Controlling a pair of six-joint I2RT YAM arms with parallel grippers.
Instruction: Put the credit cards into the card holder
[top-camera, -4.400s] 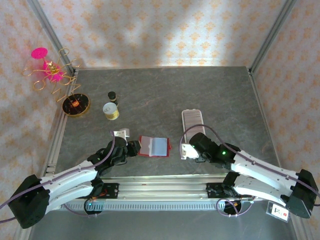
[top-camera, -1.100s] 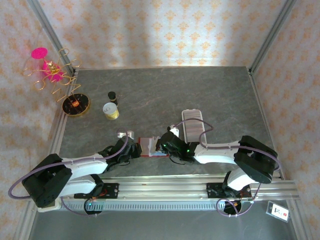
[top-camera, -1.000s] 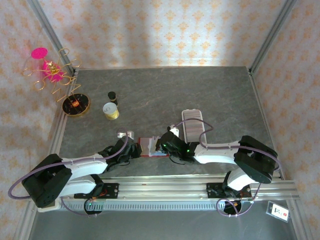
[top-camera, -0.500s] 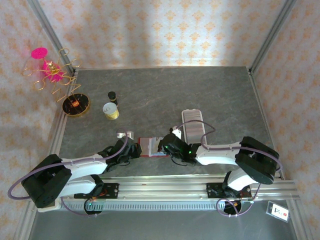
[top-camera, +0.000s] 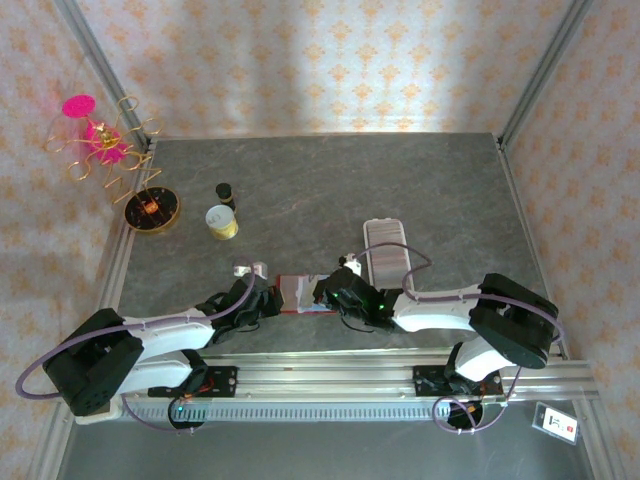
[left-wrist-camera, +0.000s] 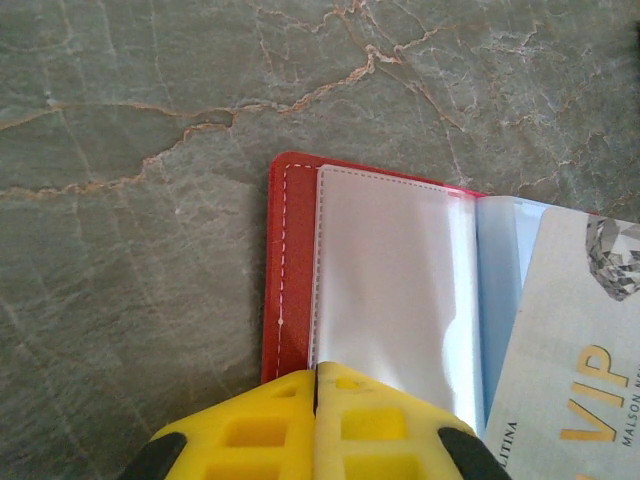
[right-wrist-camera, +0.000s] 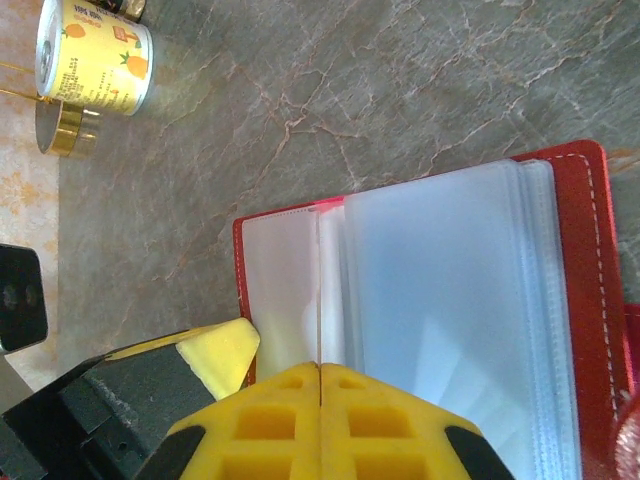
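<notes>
Inspecting from the largest item down: the grey worktop (top-camera: 330, 190) carries the card holder (top-camera: 297, 292), which lies open and flat between the two arms, its red cover directly ahead of both sets of tips.

On the near left, the left tool (left-wrist-camera: 315, 405) is closed tight with nothing visible between its jaws. Its tips rest on the near edge of the cover's left half, and it is judged to be pinning the holder down.

Opposite it, the right tool (right-wrist-camera: 320, 410) is closed narrow on a credit card (left-wrist-camera: 575, 340). The card shows as a thin pale line, edge-on, ahead of that tool's tips, and as a printed face ahead and to the right of the left tool. It leans over the holder's right-hand leaves and is not yet in a pocket.

The clear sleeve (left-wrist-camera: 385, 280) just ahead of the left tool is empty, with its thumb notch toward the spine.

Recommendation: pin the cover firmly, lower the card's leading corner to the sleeve mouth, square its edge to the opening, then slide it in at a shallow angle.

Risk: a skewed corner could snag the plastic or drag the holder.
</notes>
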